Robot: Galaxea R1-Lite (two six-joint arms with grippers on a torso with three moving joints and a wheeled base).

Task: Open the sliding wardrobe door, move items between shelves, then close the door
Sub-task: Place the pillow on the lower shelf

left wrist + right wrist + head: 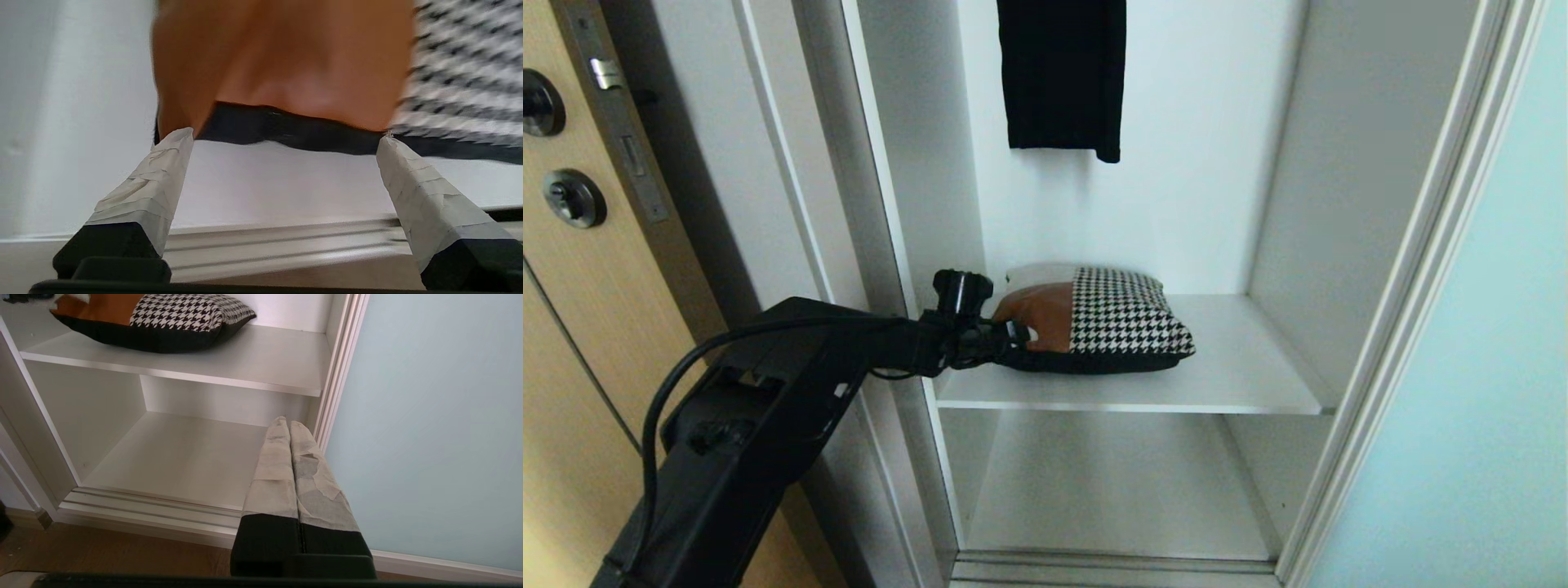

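A: Cushion (1107,322) status?

B: Lying flat on the upper shelf (1241,367), toward its left end. Leather part faces left, houndstooth part right, black back underneath on the board.

A: Left gripper (1013,335)?

B: At the cushion's left end, level with the shelf. Wrist view shows both taped fingers (151,188) spread wide, one at each side of the leather corner. Tips are right at the black edge; can't tell if they actually touch it. Nothing pinched between them, so the cushion (286,61) is released and the board carries it.

A: Right gripper (289,424)?

B: Outside the head view. Its own camera shows the two taped fingers pressed together, nothing between them. It hangs low in front of the lower shelf (175,457), just beside the door frame.

A: Door?

B: Sliding wardrobe door (1470,392) is off to the right, compartment open. Frosted panel fills the right side of the right wrist view (433,416) too.

A: Anything else in there?

B: Black garment (1062,73) hanging at the top, above the cushion and clear of it. Wood door (580,327) with dark hardware on the far left.
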